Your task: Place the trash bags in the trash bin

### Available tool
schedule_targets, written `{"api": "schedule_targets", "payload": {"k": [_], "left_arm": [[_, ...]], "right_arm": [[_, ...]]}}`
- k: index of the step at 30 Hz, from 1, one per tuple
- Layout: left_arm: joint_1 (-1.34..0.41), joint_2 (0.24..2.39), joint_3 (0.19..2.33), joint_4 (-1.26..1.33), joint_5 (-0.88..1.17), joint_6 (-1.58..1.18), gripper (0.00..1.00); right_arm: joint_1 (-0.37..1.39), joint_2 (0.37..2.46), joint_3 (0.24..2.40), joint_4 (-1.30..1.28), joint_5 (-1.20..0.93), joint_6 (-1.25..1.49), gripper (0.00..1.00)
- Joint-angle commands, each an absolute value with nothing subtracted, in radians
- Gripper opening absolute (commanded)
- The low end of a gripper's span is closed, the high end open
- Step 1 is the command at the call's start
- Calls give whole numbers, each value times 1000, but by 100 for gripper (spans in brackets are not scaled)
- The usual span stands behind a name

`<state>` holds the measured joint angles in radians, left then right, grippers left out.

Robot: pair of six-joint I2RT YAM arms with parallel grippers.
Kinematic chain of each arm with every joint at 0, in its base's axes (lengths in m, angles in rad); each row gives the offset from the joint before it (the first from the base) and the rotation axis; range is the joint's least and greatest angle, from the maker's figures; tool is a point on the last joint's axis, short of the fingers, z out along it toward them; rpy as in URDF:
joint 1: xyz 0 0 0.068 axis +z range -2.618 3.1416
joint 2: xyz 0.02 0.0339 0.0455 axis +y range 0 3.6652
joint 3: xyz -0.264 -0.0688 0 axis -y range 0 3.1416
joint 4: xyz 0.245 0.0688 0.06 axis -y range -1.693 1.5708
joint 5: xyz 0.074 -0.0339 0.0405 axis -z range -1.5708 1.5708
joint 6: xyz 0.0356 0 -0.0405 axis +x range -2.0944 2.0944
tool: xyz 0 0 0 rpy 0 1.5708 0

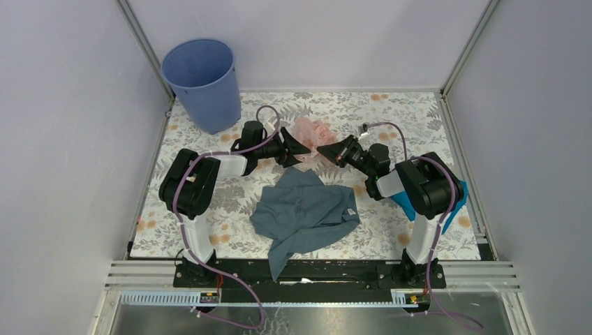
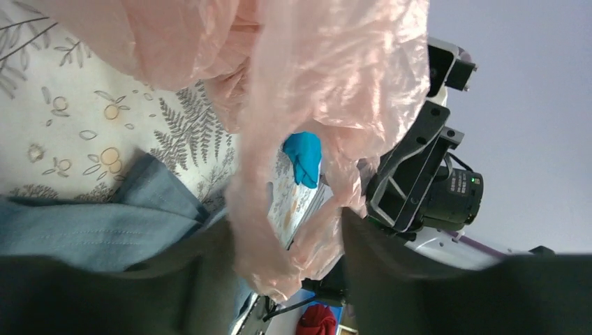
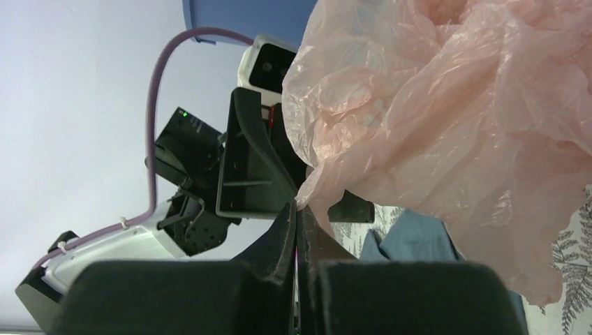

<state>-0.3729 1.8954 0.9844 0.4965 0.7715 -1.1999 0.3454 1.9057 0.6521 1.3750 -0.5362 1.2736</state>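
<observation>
From the top camera, the pink trash bag (image 1: 314,131) is bunched over the flowered table (image 1: 391,118), a little toward 12 o'clock from the centre, between the two grippers. The right gripper (image 1: 326,151) is at the bag's 4 o'clock side. Its fingers (image 3: 279,237) are pressed together and pinch a thin edge of the bag. The left gripper (image 1: 299,149) is at the 8 o'clock side. Its fingers (image 2: 391,279) stand wide apart, and a strip of the bag hangs between them. The blue trash bin (image 1: 200,84) stands upright at the 11 o'clock corner, well apart from the bag. A grey-blue garment (image 1: 307,209) lies at 6 o'clock of the bag, and a turquoise cloth (image 1: 407,204) at 4 o'clock.
</observation>
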Motion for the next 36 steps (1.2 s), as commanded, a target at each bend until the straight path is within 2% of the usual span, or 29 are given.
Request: {"api": "schedule_targets", "payload": {"k": [1, 3, 4, 5, 7, 11, 14, 18, 24, 29, 36], "left_arm": [[-353, 1877, 1020, 471, 775, -1125, 50], [-348, 1860, 1078, 308, 709, -1008, 34], [-348, 1853, 1113, 218, 676, -947, 28], [-348, 1846, 1148, 131, 628, -877, 23], [-348, 1827, 1213, -9, 535, -766, 15], [-356, 1769, 1283, -174, 399, -642, 11], [-382, 1722, 1323, -254, 268, -539, 10], [-452, 1709, 1384, -361, -26, -368, 10], [-499, 1752, 1431, -434, -173, -276, 8], [-515, 1759, 1446, -434, -148, -240, 7], [-543, 1756, 1449, -434, -98, -236, 7]], "right_arm": [[366, 1865, 629, 1393, -553, 1197, 0], [374, 1827, 624, 1281, -551, 1142, 1], [374, 1802, 631, 1192, -558, 1108, 7], [374, 1768, 639, 1086, -566, 1062, 14], [374, 1666, 652, 828, -540, 901, 36], [373, 1427, 655, 396, -283, 590, 74], [372, 1331, 684, 300, -138, 496, 91], [370, 1417, 854, 260, -60, 433, 96], [370, 1749, 1202, 239, -161, 411, 98], [371, 1936, 1314, 274, -276, 418, 93], [415, 2063, 1322, 370, -360, 589, 88]]}}
